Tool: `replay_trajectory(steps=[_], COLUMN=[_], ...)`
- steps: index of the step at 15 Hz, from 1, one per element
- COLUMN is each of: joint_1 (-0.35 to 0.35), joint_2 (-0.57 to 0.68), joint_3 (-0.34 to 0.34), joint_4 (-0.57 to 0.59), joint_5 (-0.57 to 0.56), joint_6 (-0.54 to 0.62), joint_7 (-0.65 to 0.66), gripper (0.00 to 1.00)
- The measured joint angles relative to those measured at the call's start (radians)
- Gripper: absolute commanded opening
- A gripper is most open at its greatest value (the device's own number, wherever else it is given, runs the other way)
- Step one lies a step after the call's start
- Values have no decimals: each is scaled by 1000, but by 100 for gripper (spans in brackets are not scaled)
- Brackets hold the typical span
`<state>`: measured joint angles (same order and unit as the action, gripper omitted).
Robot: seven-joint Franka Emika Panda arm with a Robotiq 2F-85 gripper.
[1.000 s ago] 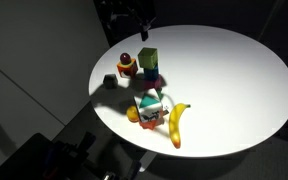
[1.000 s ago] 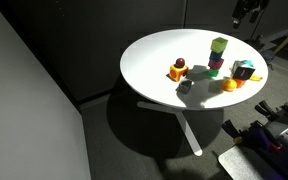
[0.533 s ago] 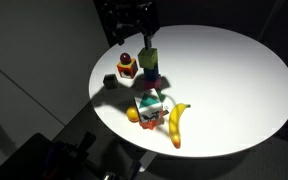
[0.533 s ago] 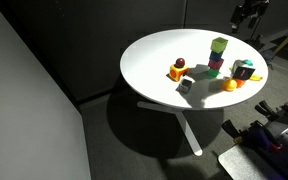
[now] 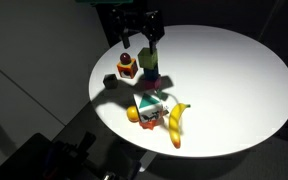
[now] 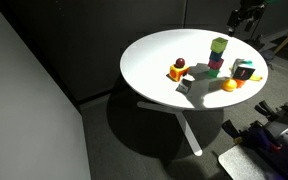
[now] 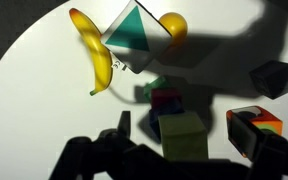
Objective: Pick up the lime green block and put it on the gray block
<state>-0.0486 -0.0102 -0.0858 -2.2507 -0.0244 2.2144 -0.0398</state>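
Note:
The lime green block sits on top of a small stack of colored blocks near the middle-left of the white round table. It also shows in the other exterior view and in the wrist view. The gray block lies alone on the table near the edge; it also shows in an exterior view and in the wrist view. My gripper hangs open just above the lime block, empty. In the wrist view one dark finger stands left of the block.
An orange-red block with a dark round top stands between the stack and the gray block. A white block with a green triangle, a banana and an orange lie in front. The table edge is close to the gray block.
My gripper has come down and a little sideways toward the top of the stack. The blocks have not moved.

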Motion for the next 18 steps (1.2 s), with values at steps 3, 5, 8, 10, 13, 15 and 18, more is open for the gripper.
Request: replay_trajectory(steps=[3,5,8,10,13,15,18], joint_1=[0,0,0,0,0,0,0], joint_2=[32,53,86,106,134,150,170], joint_3=[0,0,0,0,2,6,14], joint_4=[28,46,75,91,109,117,130], joint_5=[8,8,8,8,8,8,8], joint_6=[3,5,8,11,24,35,40], joint_7=[-4,-8,-24,-46,-77,-85,-85], gripper=[100,100,100,100,100,100,100])
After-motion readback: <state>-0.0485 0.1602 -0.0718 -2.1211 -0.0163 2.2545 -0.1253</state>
